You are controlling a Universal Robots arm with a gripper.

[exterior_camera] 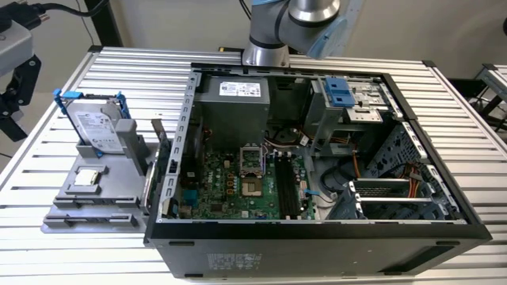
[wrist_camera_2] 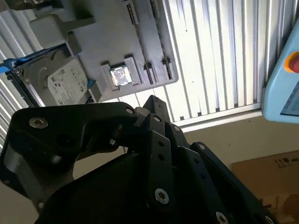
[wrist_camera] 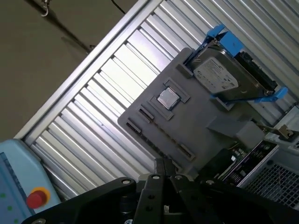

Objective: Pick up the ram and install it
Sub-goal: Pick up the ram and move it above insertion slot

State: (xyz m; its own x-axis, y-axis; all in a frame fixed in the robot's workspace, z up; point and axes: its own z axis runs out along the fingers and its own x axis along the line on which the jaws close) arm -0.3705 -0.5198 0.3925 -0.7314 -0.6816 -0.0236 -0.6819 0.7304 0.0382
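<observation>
Exterior view: arm (exterior_camera: 295,24) high beyond the computer case (exterior_camera: 317,230); fingers (wrist_camera: 160,167) together, empty

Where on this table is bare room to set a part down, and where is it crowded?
Bare slats of the table lie behind the grey tray and in front of it. Crowded: the tray itself, with hard drive and chip, and the open computer case.

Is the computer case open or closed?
Open. The case has no cover on its upper side, and the motherboard inside it is plainly visible in the exterior view.
</observation>
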